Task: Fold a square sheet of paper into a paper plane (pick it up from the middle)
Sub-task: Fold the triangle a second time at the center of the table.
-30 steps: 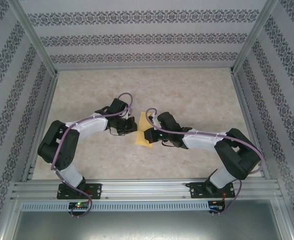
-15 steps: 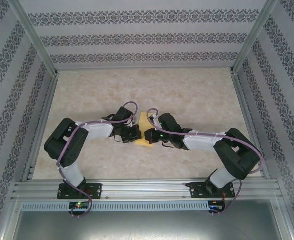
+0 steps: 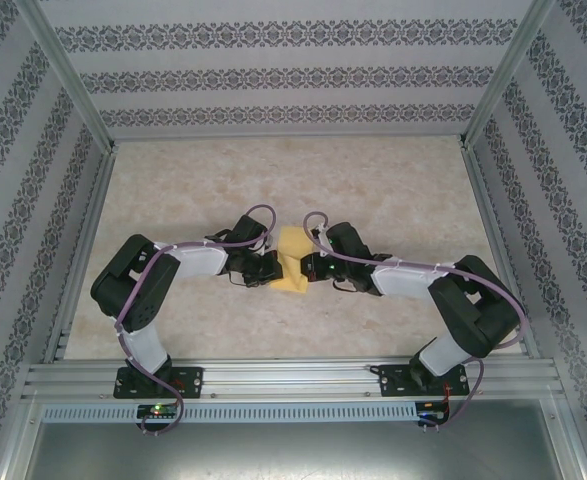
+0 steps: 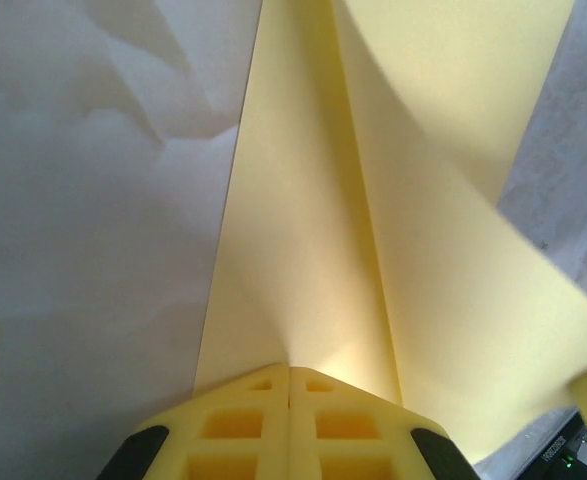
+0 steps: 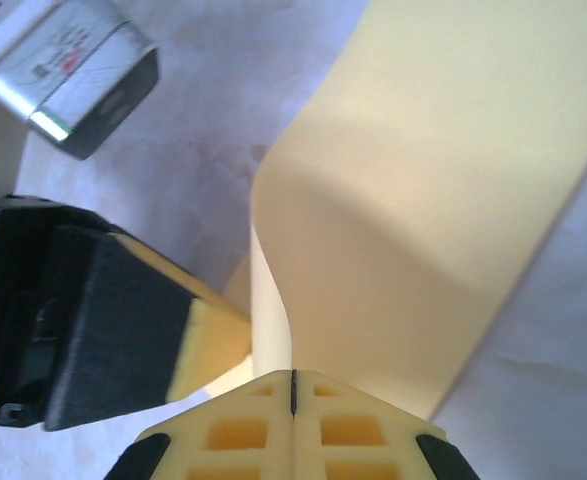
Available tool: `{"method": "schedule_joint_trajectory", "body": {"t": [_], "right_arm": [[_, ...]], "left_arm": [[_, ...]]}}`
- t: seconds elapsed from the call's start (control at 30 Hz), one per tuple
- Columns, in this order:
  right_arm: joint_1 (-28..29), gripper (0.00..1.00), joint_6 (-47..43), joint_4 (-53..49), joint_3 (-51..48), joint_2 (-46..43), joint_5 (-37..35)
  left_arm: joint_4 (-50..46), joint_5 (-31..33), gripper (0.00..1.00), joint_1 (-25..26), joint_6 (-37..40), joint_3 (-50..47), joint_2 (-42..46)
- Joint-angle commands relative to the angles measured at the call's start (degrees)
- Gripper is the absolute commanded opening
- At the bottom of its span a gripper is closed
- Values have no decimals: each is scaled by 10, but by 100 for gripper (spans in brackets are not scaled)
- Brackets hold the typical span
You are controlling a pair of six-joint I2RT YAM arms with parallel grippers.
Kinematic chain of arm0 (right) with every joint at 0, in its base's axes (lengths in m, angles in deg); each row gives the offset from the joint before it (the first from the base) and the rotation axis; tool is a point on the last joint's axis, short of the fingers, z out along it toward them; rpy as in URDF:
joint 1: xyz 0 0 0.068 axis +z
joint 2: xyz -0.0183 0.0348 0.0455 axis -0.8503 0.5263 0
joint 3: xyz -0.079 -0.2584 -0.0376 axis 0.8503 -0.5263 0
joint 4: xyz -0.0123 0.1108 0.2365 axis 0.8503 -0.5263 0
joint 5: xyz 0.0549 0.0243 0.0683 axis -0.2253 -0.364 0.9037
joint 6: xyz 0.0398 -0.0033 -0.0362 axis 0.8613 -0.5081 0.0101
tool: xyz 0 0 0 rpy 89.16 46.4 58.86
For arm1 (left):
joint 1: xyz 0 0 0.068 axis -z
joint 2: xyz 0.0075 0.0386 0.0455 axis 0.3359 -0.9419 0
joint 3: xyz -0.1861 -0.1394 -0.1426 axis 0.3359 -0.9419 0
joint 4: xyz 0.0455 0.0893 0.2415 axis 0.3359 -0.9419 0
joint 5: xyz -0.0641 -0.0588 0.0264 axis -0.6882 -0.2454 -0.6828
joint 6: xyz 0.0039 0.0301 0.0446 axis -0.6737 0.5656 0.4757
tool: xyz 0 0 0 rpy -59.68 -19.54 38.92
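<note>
Between left gripper (image 4: 290, 375), right gripper (image 5: 293, 378): creased paper (image 3: 294, 262)

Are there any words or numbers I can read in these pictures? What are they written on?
No text here can be read.
The silver box: small red and dark marks, too blurred to read.
The yellow paper: plain, nothing written on it.
The wall pattern: only decoration, no letters or numbers.
</note>
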Motion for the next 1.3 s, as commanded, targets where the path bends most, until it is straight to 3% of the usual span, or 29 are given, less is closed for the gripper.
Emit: {"method": "schedule_joint_trajectory", "body": {"t": [0.0, 0.63, 1.27], "right_arm": [[-19, 0, -25, -21, 9, 12, 22], [-39, 0, -98, -111, 97, 86, 12], [-28, 0, -104, -144, 124, 113, -12]], "left_arm": [[-18, 26, 0, 6, 20, -10, -17], [-41, 27, 0, 6, 37, 3, -21], [-51, 24, 0, 7, 44, 12, -24]]}}
